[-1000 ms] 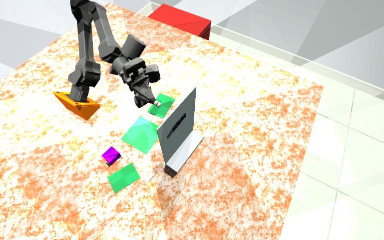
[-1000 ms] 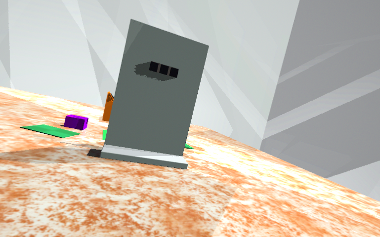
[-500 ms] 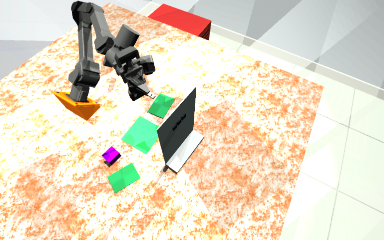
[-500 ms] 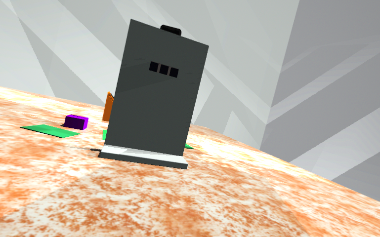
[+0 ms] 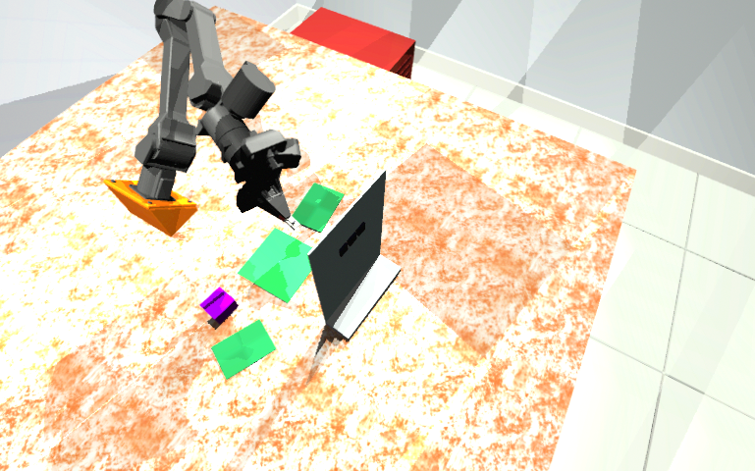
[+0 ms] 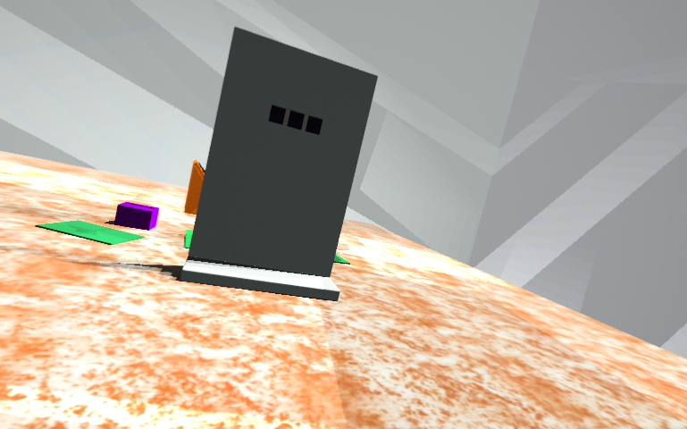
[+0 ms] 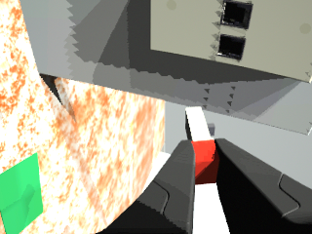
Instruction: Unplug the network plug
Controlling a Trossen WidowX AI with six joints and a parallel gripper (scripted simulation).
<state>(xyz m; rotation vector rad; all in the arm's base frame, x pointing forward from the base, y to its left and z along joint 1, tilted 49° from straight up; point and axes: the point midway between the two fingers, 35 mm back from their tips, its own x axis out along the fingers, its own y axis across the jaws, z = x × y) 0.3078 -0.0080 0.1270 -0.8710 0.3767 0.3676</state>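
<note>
My gripper point(image 5: 290, 219) point(image 7: 205, 142) is shut on the plug point(image 5: 295, 224) point(image 7: 197, 124), which is white with a red part between the fingertips. The plug is out of the socket and held in the air. The upright panel point(image 5: 331, 286) point(image 6: 278, 202) point(image 7: 99, 63) stands beyond it; its beige faceplate point(image 7: 185, 31) shows two dark sockets in the wrist view. The plug's tip appears below the panel's edge in that view. A large green square point(image 5: 273, 265) lies on the table between the arm's base and the panel. The exterior view shows no gripper or plug.
Smaller green patches point(image 5: 318, 204) point(image 5: 243, 349) lie on either side of the large one. A purple block point(image 5: 216, 306) point(image 6: 135, 216) stands near the front patch. The panel has a wide foot point(image 5: 368, 300) point(image 6: 262, 279). A red box point(image 5: 357, 37) is at the back.
</note>
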